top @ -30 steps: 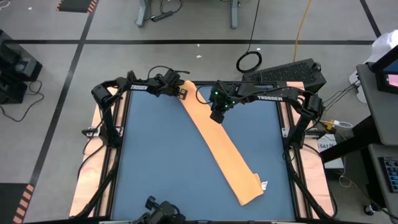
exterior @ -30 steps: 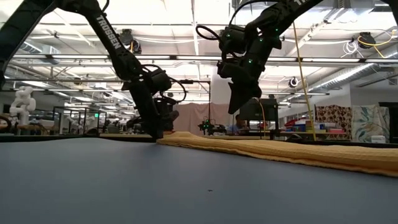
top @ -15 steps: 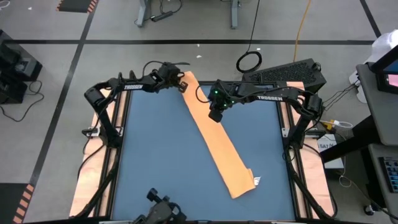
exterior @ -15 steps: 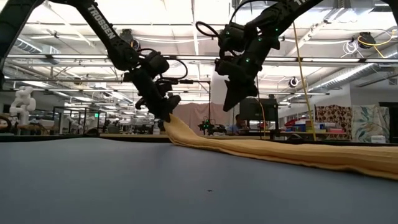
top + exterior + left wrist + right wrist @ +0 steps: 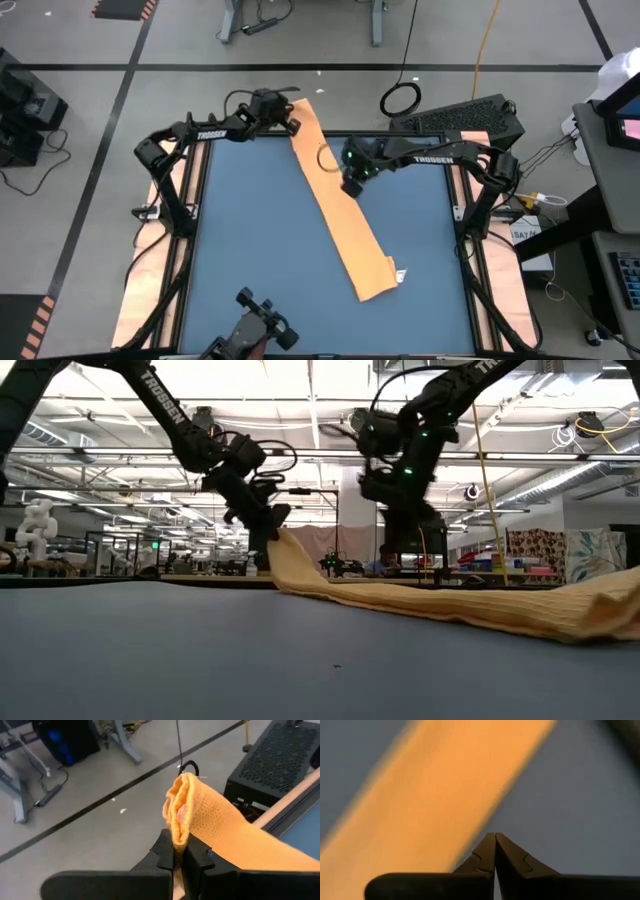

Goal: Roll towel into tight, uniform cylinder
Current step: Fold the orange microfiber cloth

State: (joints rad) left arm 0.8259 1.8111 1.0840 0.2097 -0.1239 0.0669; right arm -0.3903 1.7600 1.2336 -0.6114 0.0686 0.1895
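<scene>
Blue table mat (image 5: pixel 250 230) carries the towel (image 5: pixel 345 225) as a long diagonal band; left gripper (image 5: pixel 178 851) is clamped on its far end, raised past the table's edge; right gripper (image 5: pixel 494 845) hovers pinched together, empty; rolling apparently not yet begun; next, probably straightening the strip.

Towel (image 5: pixel 415 795) blurred in right wrist view, weave unreadable, both ends run past frame edges. Low view: towel's near end cut off at the right edge. White tag (image 5: pixel 401 275) too small to read. Pinched towel corner hidden between left claw (image 5: pixel 178 851) fingers. Bottom-edge dark device (image 5: pixel 262 325) partly cropped, unidentifiable.
</scene>
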